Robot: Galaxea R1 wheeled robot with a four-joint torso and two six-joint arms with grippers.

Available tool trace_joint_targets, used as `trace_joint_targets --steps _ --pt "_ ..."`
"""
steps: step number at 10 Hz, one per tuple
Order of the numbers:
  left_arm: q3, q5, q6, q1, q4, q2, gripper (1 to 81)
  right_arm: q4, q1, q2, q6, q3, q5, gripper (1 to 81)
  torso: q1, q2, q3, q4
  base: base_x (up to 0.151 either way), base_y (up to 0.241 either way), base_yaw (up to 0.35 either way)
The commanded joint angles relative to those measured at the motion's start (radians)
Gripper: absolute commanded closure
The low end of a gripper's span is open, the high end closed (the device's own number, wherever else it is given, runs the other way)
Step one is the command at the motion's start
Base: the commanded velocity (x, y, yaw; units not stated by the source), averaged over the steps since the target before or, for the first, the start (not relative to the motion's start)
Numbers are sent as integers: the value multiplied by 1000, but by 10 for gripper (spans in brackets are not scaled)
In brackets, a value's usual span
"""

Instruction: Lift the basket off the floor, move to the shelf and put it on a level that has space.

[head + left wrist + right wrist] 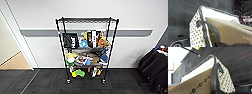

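Observation:
The cream-white woven basket [194,33] with its dark rim hangs over the dark carpet floor [179,18]. A brown cardboard box [230,32] lies inside it. One dark handle strap [210,26] runs taut into my left gripper [218,44]. At the basket's [224,80] other end, a second strap [213,77] leads into my right gripper [214,92]. The black wire shelf [111,50] stands straight ahead against the white wall. Its top level [87,20] holds nothing, while the lower tiers are crowded with goods.
Tan wooden flooring [15,62] lies beyond a doorway on the left. A black-draped table [155,65] stands to the right of the shelf. Dark carpet [50,80] stretches between me and the rack. Part of my base [176,43] sits below the basket.

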Motion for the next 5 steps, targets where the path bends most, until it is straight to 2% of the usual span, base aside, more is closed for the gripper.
trace_joint_targets --steps 1,3,4,5 --pt "45 39 -4 -108 -30 -3 811 25 106 -1 11 61 -46 811 -53 97 0 0 0 0 0" --pt "43 39 -4 -106 -30 -2 811 24 101 -1 11 59 -46 811 -53 138 10 0 0 0 0" --pt "43 39 -4 -106 -30 0 811 25 99 -3 11 61 -46 811 -36 96 11 0 0 0 0" --pt "45 26 -2 -106 -30 0 811 24 96 -3 11 61 -46 811 -36 110 10 0 0 0 0"
